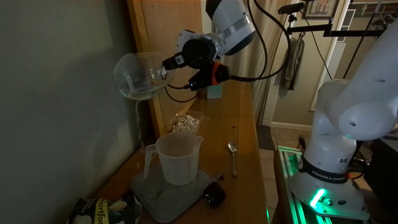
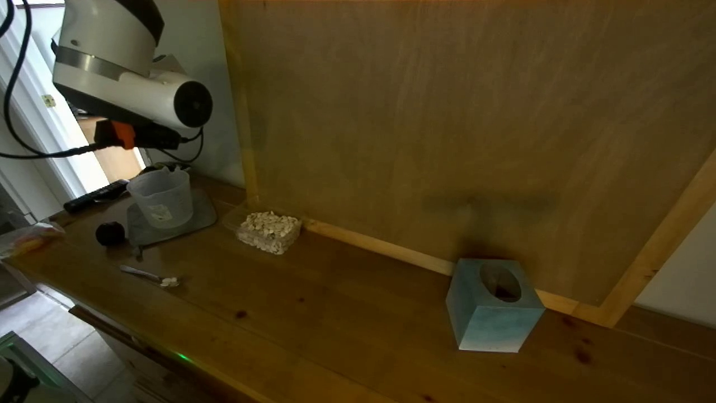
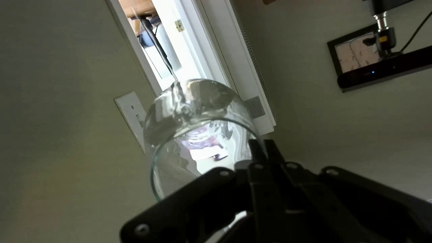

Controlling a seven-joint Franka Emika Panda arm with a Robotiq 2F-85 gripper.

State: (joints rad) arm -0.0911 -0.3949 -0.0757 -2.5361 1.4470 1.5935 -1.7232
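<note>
A clear rounded glass (image 1: 141,74) hangs tilted in the air, with my gripper (image 1: 164,66) shut on its rim. In the wrist view the gripper (image 3: 265,150) pinches the rim of the glass (image 3: 202,101) between its fingertips. Some water lies in the glass, and a thin stream of water (image 1: 137,121) falls from its underside. That stream comes down on the handle side of a translucent measuring jug (image 1: 178,165), outside it in this view. The jug stands upright on a grey mat (image 1: 164,210). In an exterior view the arm hides the glass and the fingertips.
White flakes (image 2: 271,224) fill a clear box against the wooden board (image 2: 391,140). A spoon (image 1: 233,155), a black round object (image 1: 214,193) and a snack bag (image 1: 105,211) lie around the mat. Farther along the table stands a blue tissue box (image 2: 495,324). The wall is close beside the glass.
</note>
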